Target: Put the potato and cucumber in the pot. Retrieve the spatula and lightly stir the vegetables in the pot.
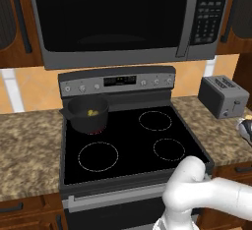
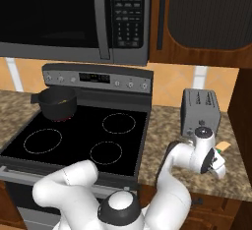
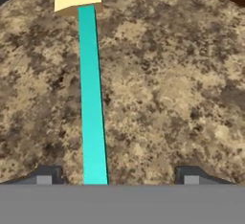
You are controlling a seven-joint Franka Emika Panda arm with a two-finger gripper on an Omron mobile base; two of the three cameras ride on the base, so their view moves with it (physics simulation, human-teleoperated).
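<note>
1. Gripper (image 3: 117, 177): poised low over the granite tabletop (image 3: 172, 89) to the right of the stove, its jaws spread wide and grasping nothing. The two tips stand either side of the spatula's handle, a stance suited to closing across the narrow handle.
2. Spatula (image 3: 92, 98): lies flat on the tabletop, teal handle running away from the hand to a pale cream blade at the far end. The handle sits nearer one tip than the other, so the grasp is probably not yet centred.
3. Toaster (image 2: 199, 112): stands just beyond the hand, near the work area; the wrist keeps to its front.
4. Stove (image 1: 128, 140): black glass top with four ringed burners, well apart from the spatula.
5. Pot (image 1: 87, 113): rests on the rear left burner. A yellow-green piece, likely the cucumber (image 1: 91, 112), shows inside; the potato cannot be made out. Stirring appears to await the spatula.
</note>
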